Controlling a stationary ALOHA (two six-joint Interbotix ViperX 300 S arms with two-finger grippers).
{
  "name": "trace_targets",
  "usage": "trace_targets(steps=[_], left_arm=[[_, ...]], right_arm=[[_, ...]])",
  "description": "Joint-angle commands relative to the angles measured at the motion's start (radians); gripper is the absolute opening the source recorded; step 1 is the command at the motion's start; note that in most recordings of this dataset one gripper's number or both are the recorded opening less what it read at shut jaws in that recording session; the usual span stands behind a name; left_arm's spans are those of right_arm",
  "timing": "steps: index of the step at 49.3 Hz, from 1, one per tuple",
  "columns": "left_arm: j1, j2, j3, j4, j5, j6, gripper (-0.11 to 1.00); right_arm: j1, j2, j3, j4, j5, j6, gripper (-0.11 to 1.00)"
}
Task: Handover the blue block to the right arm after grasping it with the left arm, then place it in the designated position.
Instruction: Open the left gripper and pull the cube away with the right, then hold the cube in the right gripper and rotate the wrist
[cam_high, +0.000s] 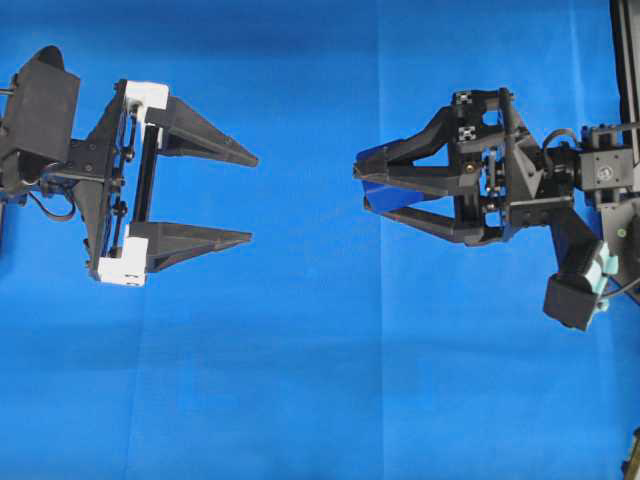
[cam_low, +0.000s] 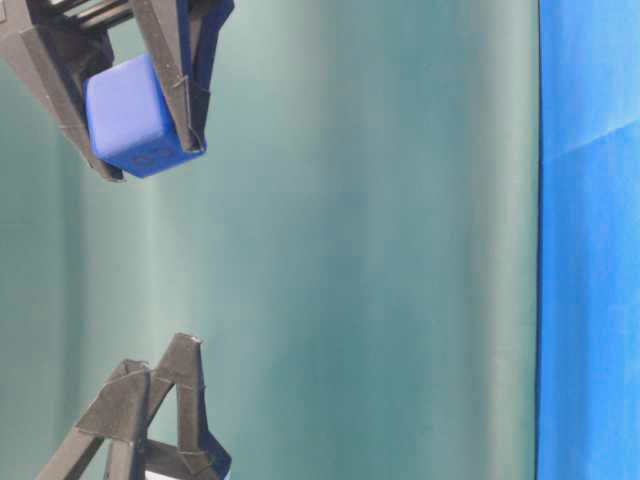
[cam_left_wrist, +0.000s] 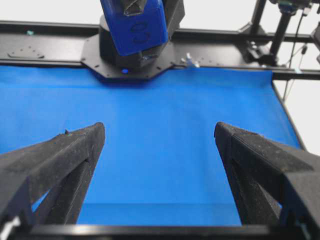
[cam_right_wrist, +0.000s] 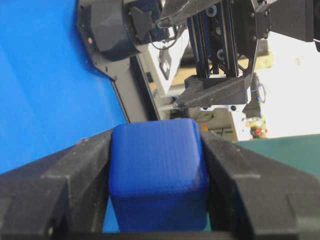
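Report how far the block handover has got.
Done: the handover. The small royal-blue cube sits clamped between the fingers of the right gripper with the mint-grey housing, while the left gripper with white blocks stands wide open and empty, apart from it. In hand: the right arm carries the cube above the blue cloth. Left: setting it down at its spot, which no view shows.

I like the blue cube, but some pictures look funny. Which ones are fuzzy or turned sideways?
Right wrist view: the block sits in the lower middle of the frame, sharp between the right gripper's fingers; the background beside the left gripper is washed out bright. Table-level view: it looks turned sideways, cloth running down the right edge. Left wrist view: near fingers look huge. Overhead view: even light, soft shadows.
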Motion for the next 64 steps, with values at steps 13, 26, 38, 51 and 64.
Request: trace_targets(steps=[13, 26, 38, 51, 64], left_arm=[[-0.003, -0.012, -0.014, 0.002, -0.005, 0.000, 0.93], [-0.003, -0.012, -0.015, 0.002, -0.005, 0.002, 0.93], [-0.003, -0.012, -0.015, 0.002, -0.006, 0.002, 0.93], [-0.012, -0.011, -0.015, 0.002, -0.005, 0.002, 0.93], [-0.014, -0.012, -0.017, 0.002, -0.005, 0.003, 0.93]], right_arm=[[0.002, -0.009, -0.015, 0.035, -0.003, 0.021, 0.36], [0.003, -0.009, -0.015, 0.130, -0.002, 0.204, 0.36], [0.002, -0.009, -0.015, 0.176, 0.003, 0.480, 0.36], [0.002, -0.015, -0.023, 0.178, 0.003, 0.831, 0.36], [0.002, -0.032, -0.025, 0.178, 0.032, 0.997, 0.36]])
